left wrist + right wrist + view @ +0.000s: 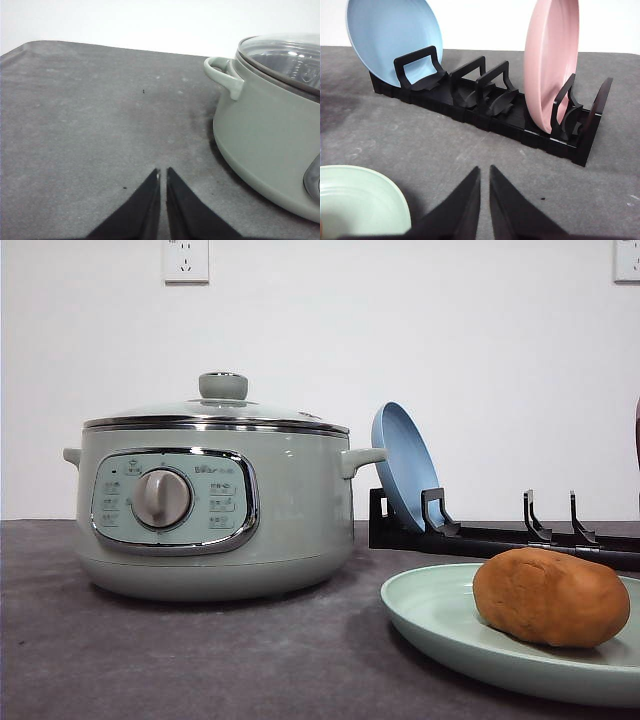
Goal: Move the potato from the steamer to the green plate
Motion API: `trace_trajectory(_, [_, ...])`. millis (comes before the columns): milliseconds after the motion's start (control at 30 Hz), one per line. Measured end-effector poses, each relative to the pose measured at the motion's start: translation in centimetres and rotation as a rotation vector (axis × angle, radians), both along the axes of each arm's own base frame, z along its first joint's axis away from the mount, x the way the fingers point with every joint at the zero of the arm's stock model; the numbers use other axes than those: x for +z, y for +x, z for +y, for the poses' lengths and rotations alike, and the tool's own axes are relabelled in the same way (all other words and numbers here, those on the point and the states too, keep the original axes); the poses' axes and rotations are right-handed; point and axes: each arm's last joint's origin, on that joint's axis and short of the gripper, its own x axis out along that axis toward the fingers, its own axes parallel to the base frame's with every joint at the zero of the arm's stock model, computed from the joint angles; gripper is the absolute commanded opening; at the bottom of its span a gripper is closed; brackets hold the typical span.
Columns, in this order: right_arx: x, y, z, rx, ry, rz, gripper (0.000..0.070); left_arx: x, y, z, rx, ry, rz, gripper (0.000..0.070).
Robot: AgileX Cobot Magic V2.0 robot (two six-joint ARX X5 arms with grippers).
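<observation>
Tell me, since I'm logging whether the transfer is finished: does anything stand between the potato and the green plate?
Nothing does. The potato already lies on the green plate, to the right of the steamer, whose lid is on.

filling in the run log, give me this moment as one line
potato: on green plate | steamer: lid on | left gripper: shut, empty | right gripper: shut, empty | transfer: looks done
</observation>
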Motion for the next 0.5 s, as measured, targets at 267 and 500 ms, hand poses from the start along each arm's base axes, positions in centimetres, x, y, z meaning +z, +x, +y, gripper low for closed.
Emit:
trace_trajectory(267, [0.00, 0.00, 0.00, 0.000, 0.000, 0.000, 0.0021, 0.00, 0.00, 0.00, 0.000, 0.000, 0.000, 0.0017])
trace_trajectory(500, [0.00, 0.00, 0.00, 0.000, 0.000, 0.000, 0.0021, 0.00, 0.00, 0.00, 0.000, 0.000, 0.000, 0.0017])
